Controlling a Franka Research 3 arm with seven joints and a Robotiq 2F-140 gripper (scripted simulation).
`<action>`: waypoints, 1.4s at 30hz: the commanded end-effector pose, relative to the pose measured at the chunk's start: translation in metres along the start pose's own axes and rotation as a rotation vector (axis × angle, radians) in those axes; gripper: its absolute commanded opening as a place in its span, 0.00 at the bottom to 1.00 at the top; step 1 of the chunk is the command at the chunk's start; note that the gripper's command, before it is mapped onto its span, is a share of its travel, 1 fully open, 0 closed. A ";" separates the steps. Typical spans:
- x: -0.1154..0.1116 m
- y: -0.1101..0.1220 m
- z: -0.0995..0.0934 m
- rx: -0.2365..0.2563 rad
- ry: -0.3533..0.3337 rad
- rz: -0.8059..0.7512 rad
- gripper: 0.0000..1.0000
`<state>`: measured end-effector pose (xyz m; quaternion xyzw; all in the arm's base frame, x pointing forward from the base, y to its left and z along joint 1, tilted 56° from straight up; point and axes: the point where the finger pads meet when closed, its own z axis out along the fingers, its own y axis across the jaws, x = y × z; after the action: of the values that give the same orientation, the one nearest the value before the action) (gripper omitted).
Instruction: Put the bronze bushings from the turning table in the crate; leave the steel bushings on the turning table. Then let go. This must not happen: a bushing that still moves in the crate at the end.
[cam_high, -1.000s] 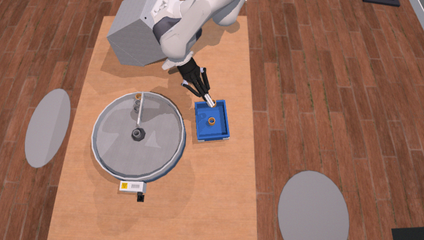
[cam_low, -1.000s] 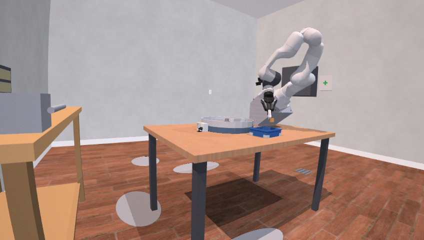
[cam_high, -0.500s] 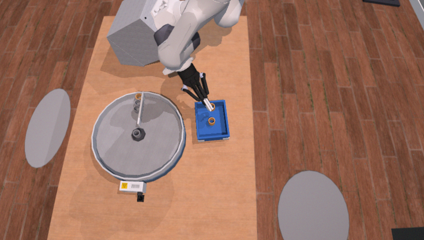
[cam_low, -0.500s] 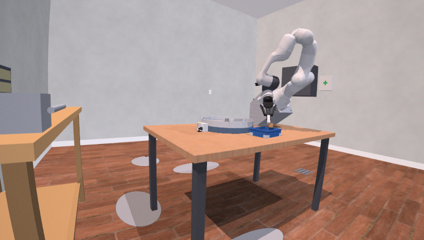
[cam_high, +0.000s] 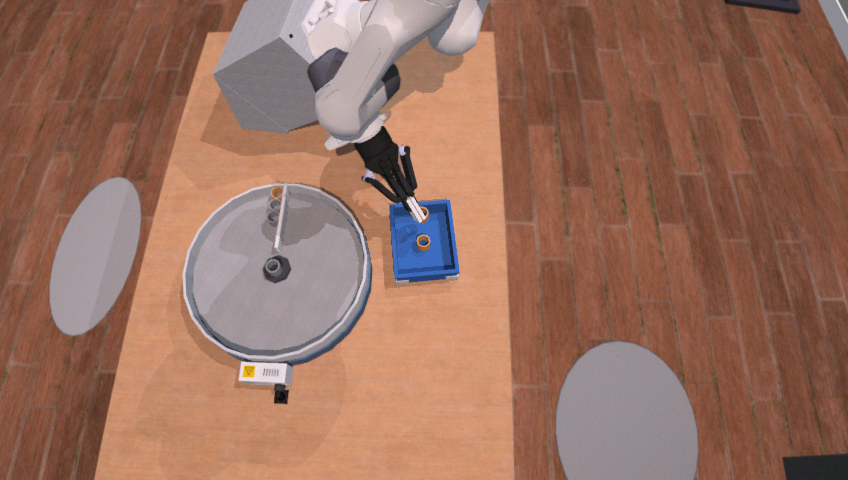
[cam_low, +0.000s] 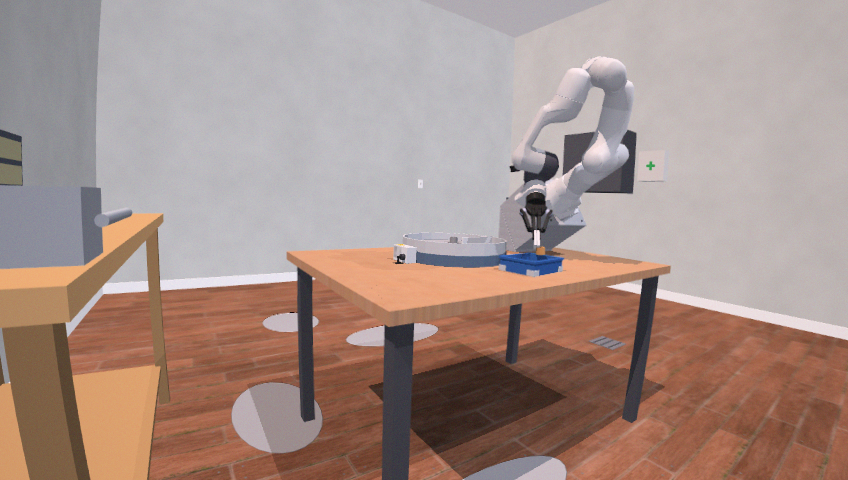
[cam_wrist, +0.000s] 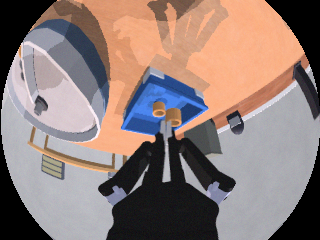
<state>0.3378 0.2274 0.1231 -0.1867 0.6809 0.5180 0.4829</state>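
My gripper (cam_high: 416, 209) is shut on the wall of a bronze bushing (cam_high: 423, 212) and holds it low over the far end of the blue crate (cam_high: 424, 240). In the wrist view the held bushing (cam_wrist: 175, 116) sits at my fingertips (cam_wrist: 167, 131). A second bronze bushing (cam_high: 423, 242) stands on the crate floor and also shows in the wrist view (cam_wrist: 159, 108). On the turning table (cam_high: 274, 268), one bronze bushing (cam_high: 276, 192) lies at the far rim. Two steel bushings (cam_high: 273, 211) lie just in front of it, beside a white divider bar (cam_high: 279, 220).
A dark hub (cam_high: 276, 268) stands at the turning table's centre. A small control box (cam_high: 264, 373) sits at its near edge. The grey robot base block (cam_high: 267, 71) stands at the table's far side. The crate lies to the right of the turning table.
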 end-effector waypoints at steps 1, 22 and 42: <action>0.000 -0.002 0.000 0.006 -0.001 -0.012 0.00; 0.001 -0.003 0.001 0.006 -0.001 -0.012 0.00; 0.019 -0.003 0.022 0.006 -0.001 -0.012 0.00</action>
<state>0.3393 0.2482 0.1109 -0.1810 0.6802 0.5244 0.4791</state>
